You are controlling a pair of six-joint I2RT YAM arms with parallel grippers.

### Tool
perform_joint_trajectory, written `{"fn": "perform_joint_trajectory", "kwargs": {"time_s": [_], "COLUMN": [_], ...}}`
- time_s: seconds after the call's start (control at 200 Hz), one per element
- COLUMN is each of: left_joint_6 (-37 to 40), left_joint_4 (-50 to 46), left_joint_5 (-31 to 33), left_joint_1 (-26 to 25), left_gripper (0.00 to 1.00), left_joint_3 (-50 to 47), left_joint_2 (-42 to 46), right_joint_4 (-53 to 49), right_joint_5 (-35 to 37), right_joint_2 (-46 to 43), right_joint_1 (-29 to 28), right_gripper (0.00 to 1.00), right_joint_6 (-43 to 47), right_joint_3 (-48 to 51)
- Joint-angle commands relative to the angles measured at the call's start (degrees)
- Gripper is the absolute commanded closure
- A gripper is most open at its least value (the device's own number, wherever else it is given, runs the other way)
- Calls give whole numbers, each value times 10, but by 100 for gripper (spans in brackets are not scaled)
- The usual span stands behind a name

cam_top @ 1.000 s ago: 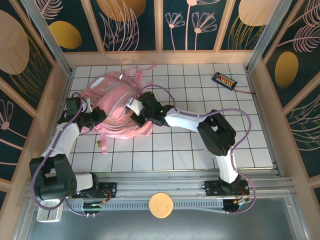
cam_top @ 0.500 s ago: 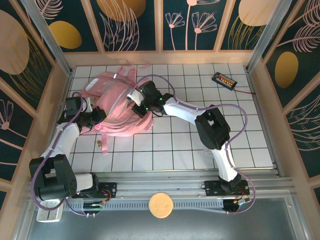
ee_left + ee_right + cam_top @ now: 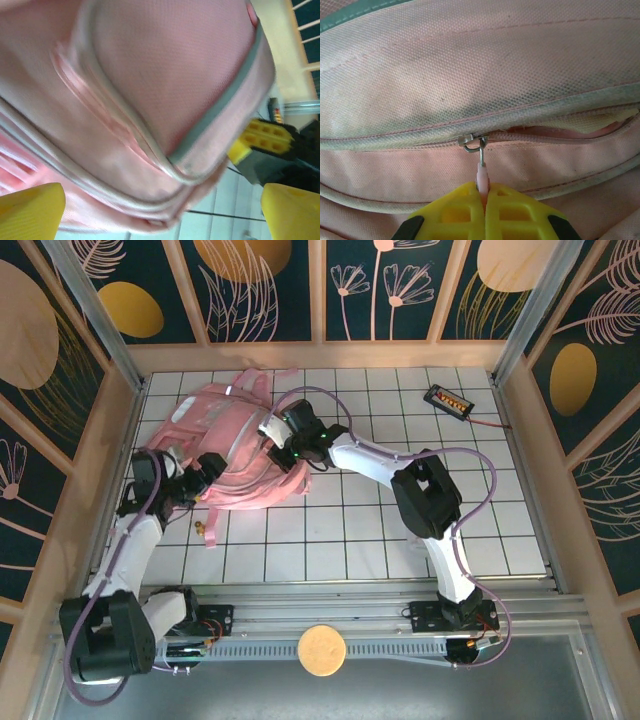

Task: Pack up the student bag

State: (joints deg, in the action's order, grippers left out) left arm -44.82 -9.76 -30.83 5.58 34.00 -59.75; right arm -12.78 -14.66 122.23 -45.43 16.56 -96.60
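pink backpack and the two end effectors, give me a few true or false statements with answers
1. The right end effector is shut on the pink zipper pull of the large soft pink backpack. True.
2. The left end effector is clamped on the backpack. False: its yellow fingers stand wide apart, open.
3. The backpack lies at the near right of the white tiled table. False: it lies at the far left.
4. A small black device with a red wire lies far right, apart from the backpack. True.

Pink student bag [image 3: 470, 75], grey-trimmed; yellow right gripper [image 3: 484, 191].
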Motion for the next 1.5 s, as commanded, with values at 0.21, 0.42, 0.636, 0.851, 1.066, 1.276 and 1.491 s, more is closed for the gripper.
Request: {"fn": "perform_joint_trajectory", "kwargs": {"time_s": [0.21,0.42,0.636,0.851,1.066,1.276,1.491], "left_joint_6": [-371,-443,-478,-461,-359,-130,-75], "left_joint_4": [269,371,386,381,305,63,-21], "left_joint_5": [6,-1,8,31,24,40,7], "left_joint_1": [-44,-77,-96,-104,-104,-95,-17], "left_gripper": [1,1,1,100,100,100,100], "left_joint_3": [-124,-95,-100,-113,-104,-7,-34], "left_joint_2": [46,-33,-61,-72,-78,-73,-19], "right_joint_4": [-4,3,11,13,16,2,-5], "right_joint_5": [20,22,21,20,17,33,56], "right_joint_2": [-51,-56,-56,-59,-67,-64,-42], "right_joint_1": [-6,-15,-17,-19,-6,30,73], "right_gripper": [100,100,100,100,100,100,100], "right_joint_6": [-18,-28,-35,-34,-31,4,27], "right_joint_3": [15,28,31,39,52,48,13]}}
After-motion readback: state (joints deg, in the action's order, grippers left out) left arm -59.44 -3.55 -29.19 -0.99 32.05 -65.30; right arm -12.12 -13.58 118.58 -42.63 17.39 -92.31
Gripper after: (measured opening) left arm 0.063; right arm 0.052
